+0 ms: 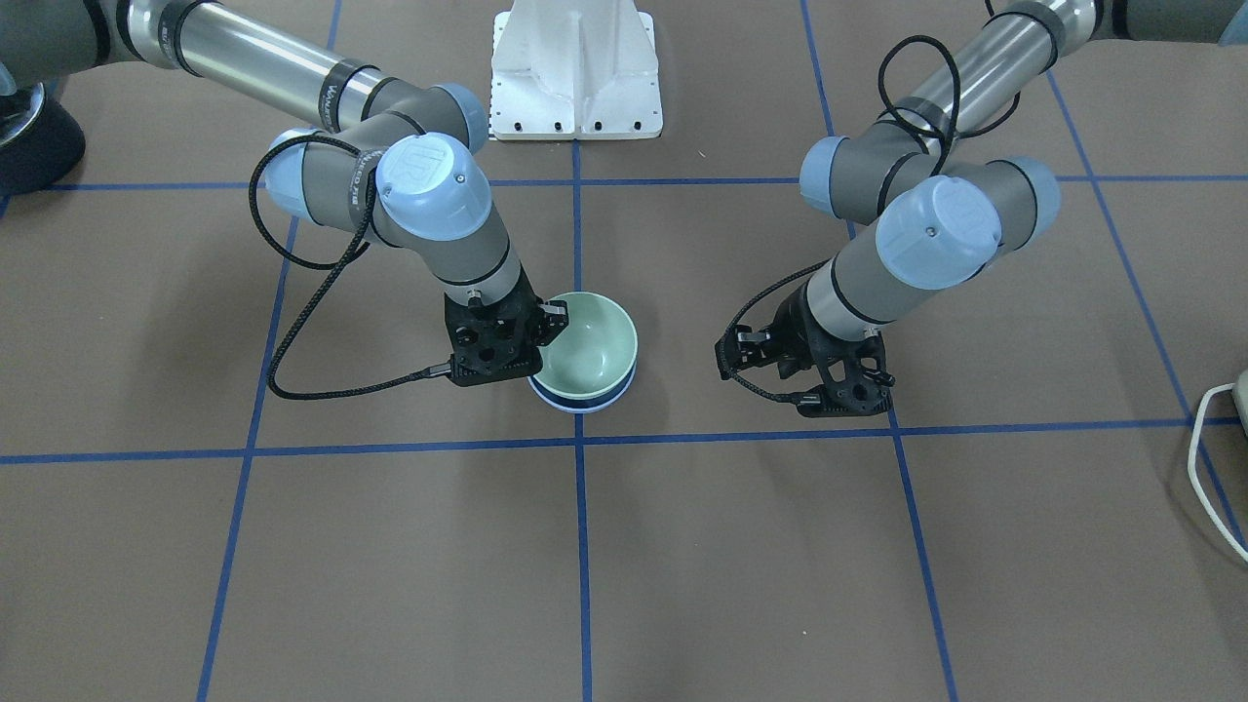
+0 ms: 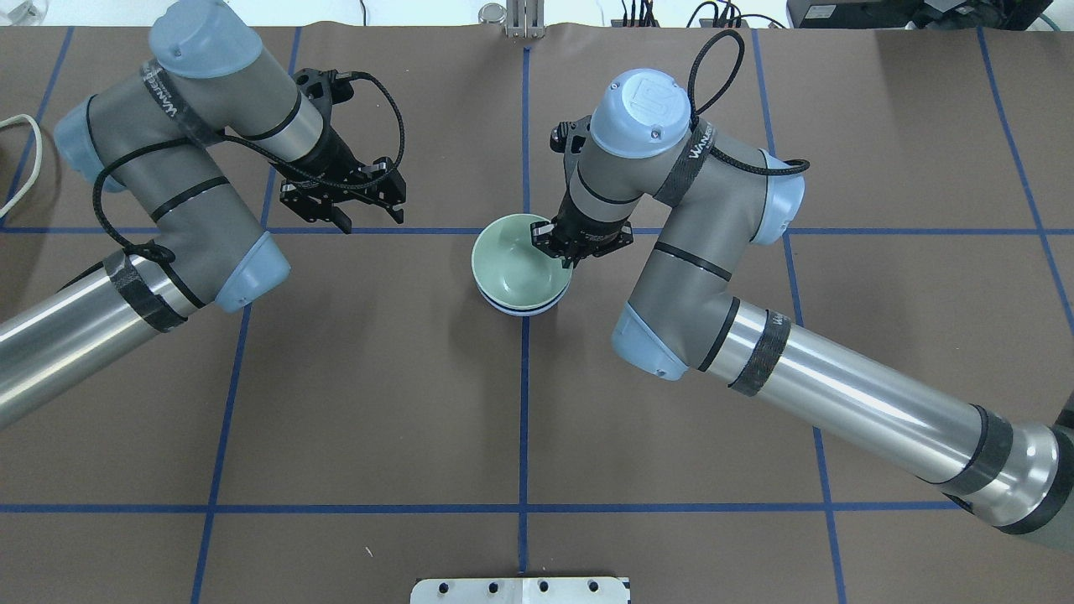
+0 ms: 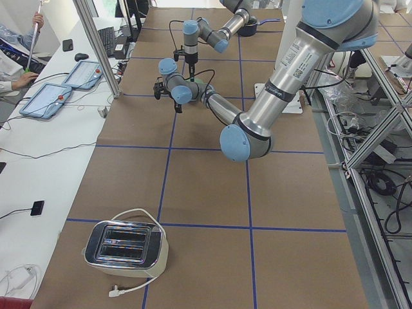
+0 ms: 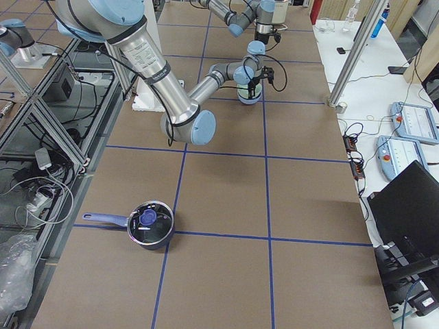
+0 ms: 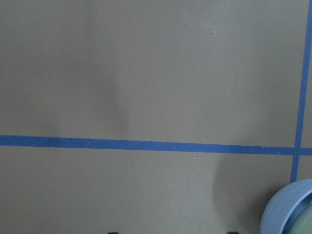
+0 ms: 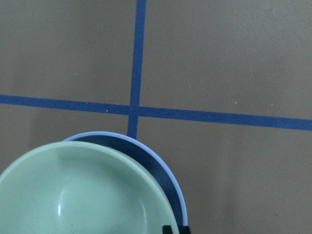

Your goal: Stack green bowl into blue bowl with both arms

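Note:
The green bowl [image 2: 513, 264] sits nested in the blue bowl [image 2: 522, 309] at the table's middle, just beside the crossing of the blue tape lines. Only the blue bowl's rim shows under it. In the right wrist view the green bowl [image 6: 83, 195] sits off-centre in the blue bowl [image 6: 165, 170]. My right gripper [image 2: 558, 249] is shut on the green bowl's rim, also seen in the front view [image 1: 538, 327]. My left gripper [image 2: 371, 220] is open and empty, a little above the table and apart from the bowls. The blue bowl [image 5: 285, 209] shows at the left wrist view's corner.
The white pedestal base [image 1: 575, 78] stands at the robot's side of the table. A toaster [image 3: 125, 248] is at the left end and a dark pot with a blue handle [image 4: 149, 225] at the right end. A white cable [image 1: 1209, 468] lies at the edge.

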Tool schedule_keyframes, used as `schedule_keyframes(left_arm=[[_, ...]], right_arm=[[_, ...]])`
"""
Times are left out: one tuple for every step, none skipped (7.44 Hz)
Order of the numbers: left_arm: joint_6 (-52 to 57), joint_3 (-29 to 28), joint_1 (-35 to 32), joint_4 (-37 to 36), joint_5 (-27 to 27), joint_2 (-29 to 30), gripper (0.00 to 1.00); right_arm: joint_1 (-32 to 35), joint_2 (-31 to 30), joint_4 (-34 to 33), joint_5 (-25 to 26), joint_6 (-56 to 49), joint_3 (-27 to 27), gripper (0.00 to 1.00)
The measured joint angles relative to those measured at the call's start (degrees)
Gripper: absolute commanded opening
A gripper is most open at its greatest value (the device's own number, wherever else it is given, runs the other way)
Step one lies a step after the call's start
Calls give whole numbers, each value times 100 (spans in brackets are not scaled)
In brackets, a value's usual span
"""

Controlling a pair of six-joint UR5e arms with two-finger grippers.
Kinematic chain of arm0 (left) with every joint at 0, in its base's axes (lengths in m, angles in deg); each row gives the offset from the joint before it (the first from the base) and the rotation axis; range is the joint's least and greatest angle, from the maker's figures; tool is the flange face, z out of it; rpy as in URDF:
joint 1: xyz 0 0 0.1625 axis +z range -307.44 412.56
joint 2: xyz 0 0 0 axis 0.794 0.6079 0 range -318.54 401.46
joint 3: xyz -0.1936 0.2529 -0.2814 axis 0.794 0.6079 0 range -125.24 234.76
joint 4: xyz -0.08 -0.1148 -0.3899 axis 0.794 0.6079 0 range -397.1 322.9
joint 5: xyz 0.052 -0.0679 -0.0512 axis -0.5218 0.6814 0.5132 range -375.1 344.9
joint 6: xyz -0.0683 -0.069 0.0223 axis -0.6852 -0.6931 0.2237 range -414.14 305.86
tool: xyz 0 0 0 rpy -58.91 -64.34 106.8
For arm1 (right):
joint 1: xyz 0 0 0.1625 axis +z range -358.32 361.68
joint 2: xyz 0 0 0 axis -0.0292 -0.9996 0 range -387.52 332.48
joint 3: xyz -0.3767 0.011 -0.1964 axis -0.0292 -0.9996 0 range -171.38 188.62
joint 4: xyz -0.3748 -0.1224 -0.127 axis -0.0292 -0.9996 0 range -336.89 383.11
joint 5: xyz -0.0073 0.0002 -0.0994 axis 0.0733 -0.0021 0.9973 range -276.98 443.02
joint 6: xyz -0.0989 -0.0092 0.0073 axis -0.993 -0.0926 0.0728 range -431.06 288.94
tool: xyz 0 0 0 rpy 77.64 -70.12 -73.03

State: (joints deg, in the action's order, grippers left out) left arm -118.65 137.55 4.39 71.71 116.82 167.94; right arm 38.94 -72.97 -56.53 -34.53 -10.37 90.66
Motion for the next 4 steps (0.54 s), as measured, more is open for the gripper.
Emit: schedule_keyframes(left_arm=[[0, 0, 0, 0, 0, 0, 79], [0, 0, 0, 0, 0, 0, 79], [0, 0, 0, 0, 0, 0, 79], [0, 0, 0, 0, 0, 0, 79]], right_arm=[[0, 3, 1, 8, 7, -2, 0], [0, 6, 5, 11, 22, -3, 17], [0, 11, 15, 13, 43, -3, 48], [0, 15, 24, 17, 63, -3, 73]])
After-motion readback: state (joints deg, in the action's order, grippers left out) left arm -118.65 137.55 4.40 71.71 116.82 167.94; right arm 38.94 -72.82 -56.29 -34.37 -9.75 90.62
